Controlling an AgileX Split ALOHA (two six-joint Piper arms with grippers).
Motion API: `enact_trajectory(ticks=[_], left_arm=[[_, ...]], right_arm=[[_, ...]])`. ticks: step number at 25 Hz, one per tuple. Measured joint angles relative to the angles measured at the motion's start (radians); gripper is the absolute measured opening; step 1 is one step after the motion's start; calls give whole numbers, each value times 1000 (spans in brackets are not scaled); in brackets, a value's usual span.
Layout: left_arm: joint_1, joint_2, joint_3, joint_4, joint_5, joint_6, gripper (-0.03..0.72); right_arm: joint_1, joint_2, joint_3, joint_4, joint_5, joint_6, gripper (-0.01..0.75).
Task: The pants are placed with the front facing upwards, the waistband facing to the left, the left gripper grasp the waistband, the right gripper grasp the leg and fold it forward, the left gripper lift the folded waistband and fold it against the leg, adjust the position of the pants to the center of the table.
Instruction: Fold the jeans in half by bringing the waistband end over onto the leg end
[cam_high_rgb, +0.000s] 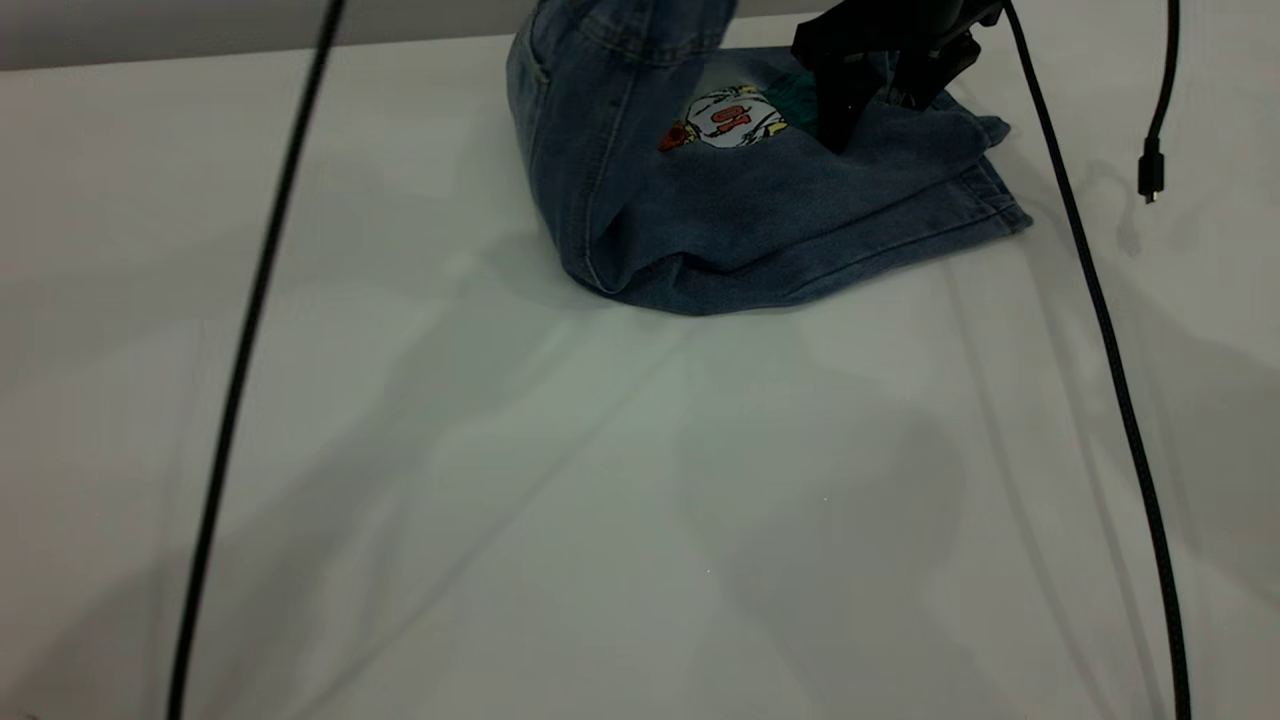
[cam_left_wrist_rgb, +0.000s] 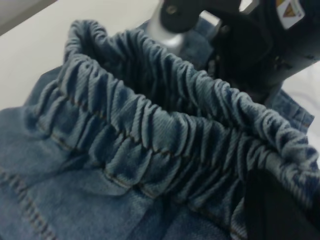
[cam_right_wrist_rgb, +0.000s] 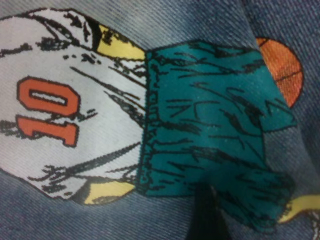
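1. Lying at the far middle of the table (cam_high_rgb: 400, 450), the pants (cam_high_rgb: 760, 230) are already doubled lengthwise, which is why the cartoon patch (cam_high_rgb: 735, 118) from the back faces up.
2. The left part of the pants rises steeply out of the top of the exterior view. Judged from this, the second fold is in hand: waistband end over the leg.
3. The waistband (cam_left_wrist_rgb: 165, 135) fills the left wrist view, stretched and puckered. The left gripper (cam_left_wrist_rgb: 272, 200) appears clamped on its edge at a dark finger; the contact itself is partly hidden, so this is a judgement.
4. The right gripper (cam_high_rgb: 850, 110) presses down on the leg just beside the patch, apparently to pin the cloth while the other end is carried over. Its fingers are apart.
5. Two black cables (cam_high_rgb: 240, 380) hang across the exterior view, clear of the pants.
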Motion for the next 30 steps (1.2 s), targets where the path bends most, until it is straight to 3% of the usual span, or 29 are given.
enact_trajectory(ticks=[8,17,23,30], left_arm=[[-24,60,-110,-1,50,-7,87],[-29,61,-110,-1,50,-7,87],[-73,77,-112,5,-12,5,87],[-119,207,-230,-4,-30,4,87]], right_arm=[[-20,-18,-4,-53,9,-3,430],[-136,-117,-21,10,6,-14,431],[-238,-184,-21,9,4,-3,431],[-292,-201,-21,59,3,5,431]])
